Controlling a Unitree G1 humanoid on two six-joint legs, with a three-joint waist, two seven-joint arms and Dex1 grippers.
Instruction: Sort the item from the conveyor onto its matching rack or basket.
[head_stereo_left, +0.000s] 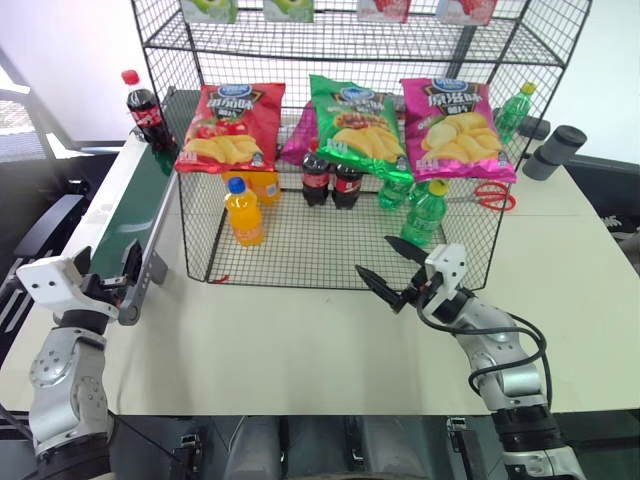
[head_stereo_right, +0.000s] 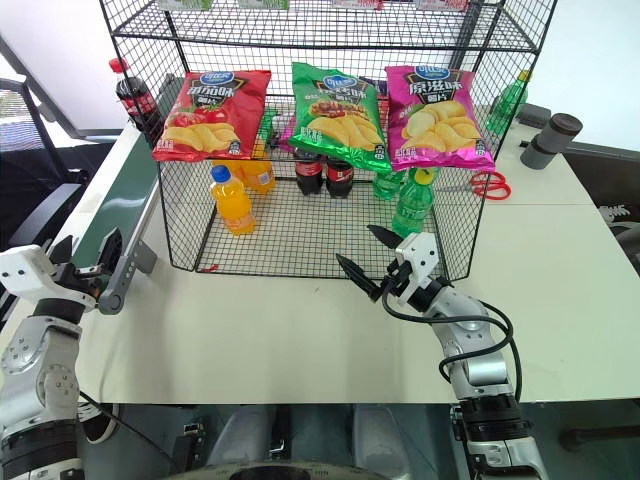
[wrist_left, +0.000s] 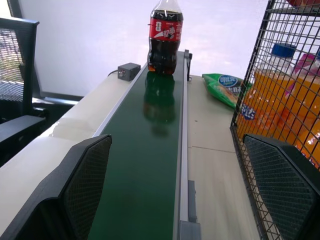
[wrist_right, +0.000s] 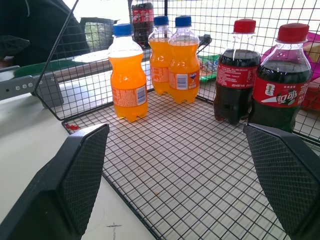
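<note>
From the left eye view, the cola bottle (head_stereo_left: 141, 108) is seen upright on the far end of the conveyor (head_stereo_left: 130, 200), well apart from the left claw (head_stereo_left: 110, 283), which waits at the near end with its fingers apart and nothing held. The pick-up is judged not yet begun; the bottle must first be brought within reach, or be reached for along the belt. The right claw (head_stereo_left: 393, 268) is held spread and empty before the front wall of the rack (head_stereo_left: 300, 262).

In the right eye view, the lower tier is seen to hold an orange soda bottle (head_stereo_right: 231, 201) near the front, two cola bottles (head_stereo_right: 324, 174) further back and a green bottle (head_stereo_right: 412, 203) to the right, with three chip bags (head_stereo_right: 340, 115) hung above them.

In the left wrist view, the belt is shown running straight between the fingers to the bottle, so the next move is judged to call for a level approach along it and a closing about the bottle's body.

In the right wrist view, three orange bottles and the two colas are seen standing on the mesh floor; the space beside the colas is judged the matching place.
</note>
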